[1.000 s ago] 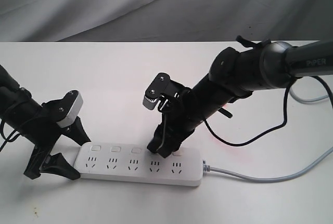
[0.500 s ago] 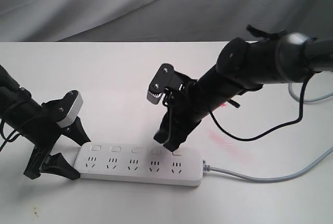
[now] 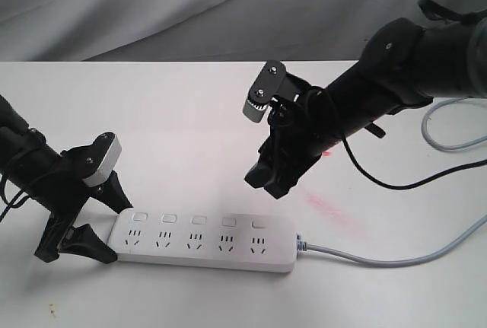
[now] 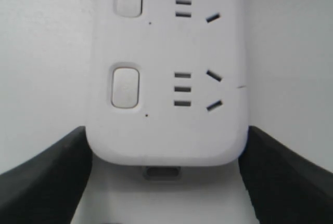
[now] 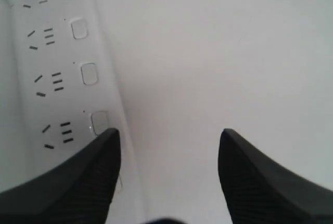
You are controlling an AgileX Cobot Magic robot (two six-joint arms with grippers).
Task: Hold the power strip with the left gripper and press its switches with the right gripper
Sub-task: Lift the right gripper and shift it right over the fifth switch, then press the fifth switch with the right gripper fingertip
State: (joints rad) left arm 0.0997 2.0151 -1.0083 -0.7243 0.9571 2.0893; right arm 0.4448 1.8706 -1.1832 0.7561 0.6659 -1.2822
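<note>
The power strip is lying flat on the near part of the desk, its long axis running left to right and its outlets facing up. The switches are sitting in a row along its far side, and the grey cord is leaving its right end. I am watching the left gripper clamping the strip's left end, jaws spread wide, one finger against each long side. The right gripper is hovering above the desk just beyond the strip's right half, jaws apart and holding nothing.
</note>
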